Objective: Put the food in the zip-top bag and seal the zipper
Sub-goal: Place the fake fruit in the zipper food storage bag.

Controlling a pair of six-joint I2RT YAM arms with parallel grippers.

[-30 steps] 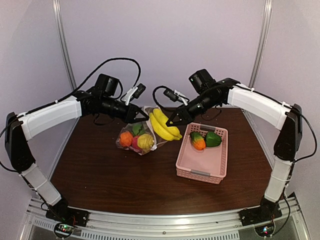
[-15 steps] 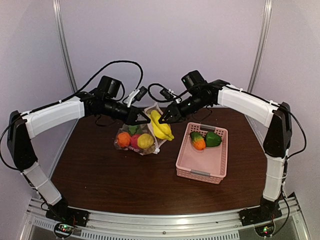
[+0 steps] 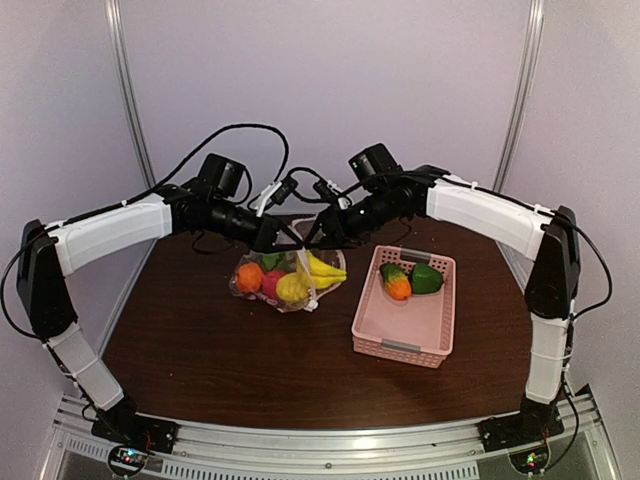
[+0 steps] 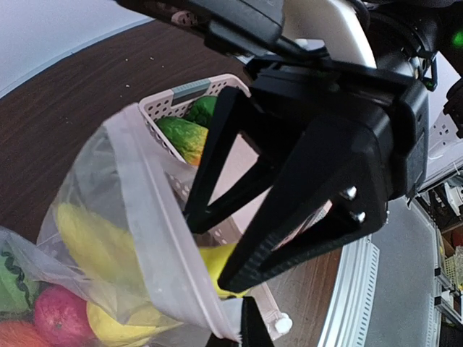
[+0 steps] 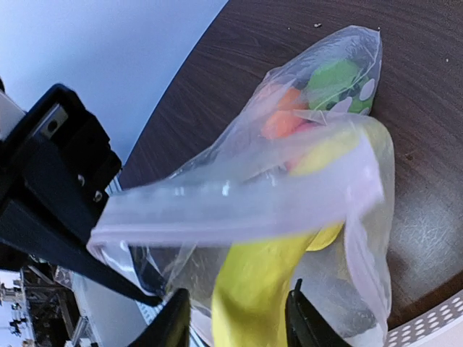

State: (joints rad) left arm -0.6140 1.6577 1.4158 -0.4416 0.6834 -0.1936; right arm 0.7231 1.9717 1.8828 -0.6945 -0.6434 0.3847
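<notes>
Right claw sits part-open astride the banana, with a gap on one side. The banana is nose-down in the mouth of the bag, left of the basket, and the left claw is pinched shut on the bag's rim. If the banana's end hangs on the lip, your pull-back may drag it out or tug the rim free.

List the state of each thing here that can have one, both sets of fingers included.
Clear crinkly plastic zip-top bag: mouth held up, open.
Whitish zipper strip: unsealed.
Yellow plastic toy banana: partly inside the bag mouth.
Pink slatted plastic basket: upright, holding green toy pepper.
Left fingers: shut on the bag edge.
Right fingers: open, astride the banana.
</notes>
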